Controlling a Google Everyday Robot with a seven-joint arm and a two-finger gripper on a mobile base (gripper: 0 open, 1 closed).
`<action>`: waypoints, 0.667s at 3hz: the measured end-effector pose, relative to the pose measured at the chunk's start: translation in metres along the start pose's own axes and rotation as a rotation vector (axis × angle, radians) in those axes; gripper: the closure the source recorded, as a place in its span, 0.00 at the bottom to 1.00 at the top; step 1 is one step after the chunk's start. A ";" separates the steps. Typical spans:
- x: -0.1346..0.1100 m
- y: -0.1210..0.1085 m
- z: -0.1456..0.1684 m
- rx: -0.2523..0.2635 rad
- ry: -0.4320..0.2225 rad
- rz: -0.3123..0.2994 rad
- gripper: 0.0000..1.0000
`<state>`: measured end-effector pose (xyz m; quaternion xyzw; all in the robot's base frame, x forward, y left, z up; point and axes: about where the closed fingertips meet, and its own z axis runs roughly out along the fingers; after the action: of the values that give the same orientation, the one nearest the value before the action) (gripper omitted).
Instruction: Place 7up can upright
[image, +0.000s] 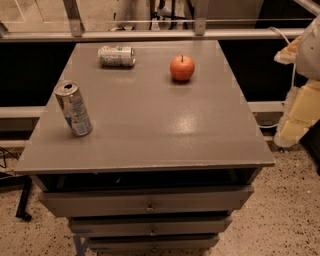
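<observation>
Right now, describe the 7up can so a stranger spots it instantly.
On the grey drawer cabinet top, with the pincer off its right edge, look rear left. The 7up can lies on its side, green-printed, unlike the upright blue-marked can nearer.

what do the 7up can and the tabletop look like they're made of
7up can: likely thin aluminium, silvery-white with green print and a dull metallic sheen; it lies on its side. Tabletop: painted metal or laminate, hard to say which; grey semi-gloss with a soft glare patch. Gripper: at the right edge, off the table, with cream, plastic-looking covers.
</observation>
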<state>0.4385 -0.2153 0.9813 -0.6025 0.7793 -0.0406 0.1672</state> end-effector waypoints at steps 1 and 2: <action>-0.006 -0.003 0.001 0.007 -0.018 -0.008 0.00; -0.051 -0.021 0.030 -0.004 -0.107 -0.058 0.00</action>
<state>0.4780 -0.1679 0.9689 -0.6264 0.7517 -0.0116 0.2061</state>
